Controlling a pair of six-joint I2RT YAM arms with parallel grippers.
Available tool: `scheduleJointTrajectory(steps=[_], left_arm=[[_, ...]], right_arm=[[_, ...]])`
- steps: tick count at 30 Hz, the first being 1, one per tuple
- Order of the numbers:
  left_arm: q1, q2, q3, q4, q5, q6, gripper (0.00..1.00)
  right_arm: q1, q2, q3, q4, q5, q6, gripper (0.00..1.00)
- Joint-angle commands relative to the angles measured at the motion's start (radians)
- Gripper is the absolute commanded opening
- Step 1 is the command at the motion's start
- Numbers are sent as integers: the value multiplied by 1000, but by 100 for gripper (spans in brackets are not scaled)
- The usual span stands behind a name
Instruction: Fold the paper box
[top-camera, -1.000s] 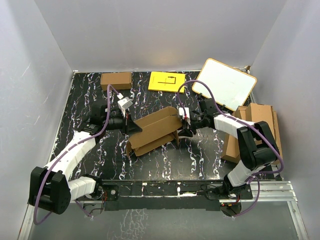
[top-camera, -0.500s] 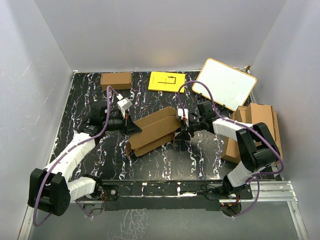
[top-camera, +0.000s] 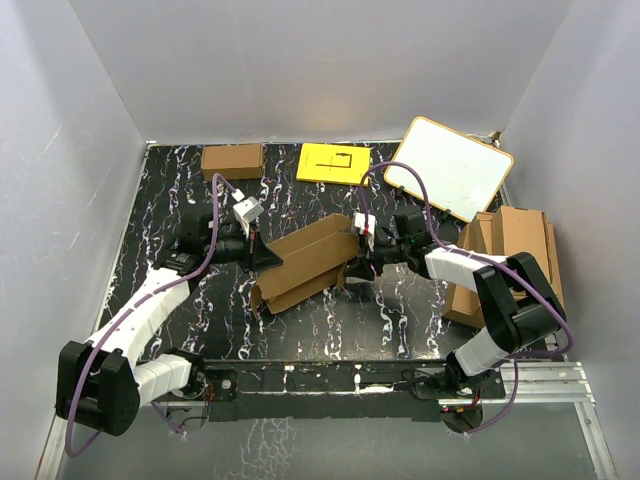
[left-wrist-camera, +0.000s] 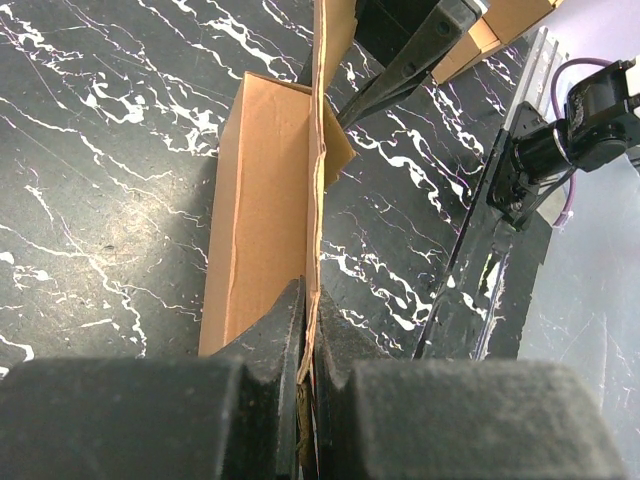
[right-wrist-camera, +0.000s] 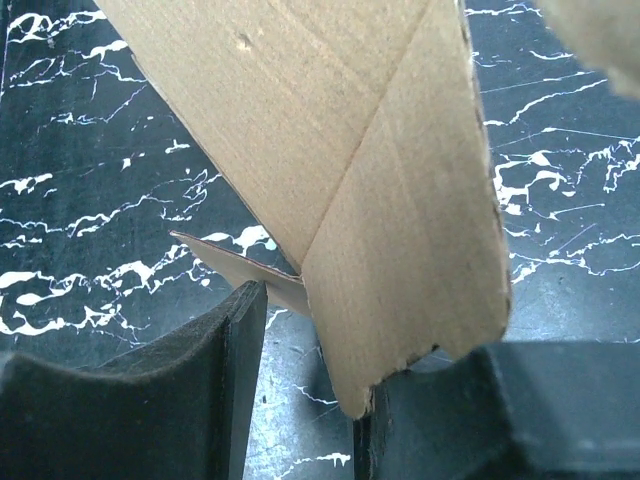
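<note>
Clamped left gripper jaws on the upright wall of the box, mid table, seemingly to steady it. Set right gripper jaws part-open astride the end flap, probably to fold it.

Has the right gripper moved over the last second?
Yes: the right gripper has shifted left, away from the cardboard stack, closer against the paper box.

Left gripper clamped tight; right gripper spread apart; both point inward
</note>
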Motion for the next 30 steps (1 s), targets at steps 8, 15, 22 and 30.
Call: scheduleJointTrajectory(steps=[8,15,22,30], left_arm=[[-6,-36,-6,-17,-12,22,0],[-5,-36,-8,-13,-14,19,0],[-5,-35,-8,-13,-12,19,0],[-5,-29,-10,-4,-5,11,0]], right_arm=[[18,2,-87,315,25,197,38],[19,25,-168,558,50,320,37],[19,53,-230,758,119,416,37],[27,67,-290,939,127,460,37]])
